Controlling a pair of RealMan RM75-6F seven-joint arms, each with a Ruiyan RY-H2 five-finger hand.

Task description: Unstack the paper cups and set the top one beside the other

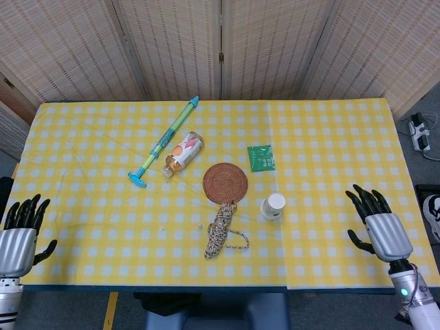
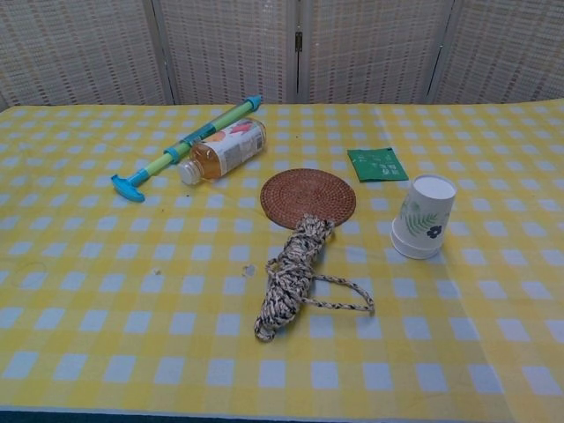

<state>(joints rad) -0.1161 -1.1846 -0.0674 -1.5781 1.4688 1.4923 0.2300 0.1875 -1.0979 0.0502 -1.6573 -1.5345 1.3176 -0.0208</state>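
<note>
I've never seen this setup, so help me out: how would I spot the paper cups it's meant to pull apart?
Start at the yellow checked tablecloth and find the round woven coaster near its middle. Just right of it and nearer the robot stand the paper cups, nested upside down as one white stack printed with green leaves and a dark flower. It is the only upright thing; the bottle, rope bundle and green packet lie flat.

Stacked paper cups stood upside down on the yellow checked tablecloth, right of the round woven coaster. A coiled rope lay touching the coaster's near edge. Green packet sat behind the cups. Bottle lay on its side beside the toy pump. Both hands showed, open, at the table's sides.
</note>
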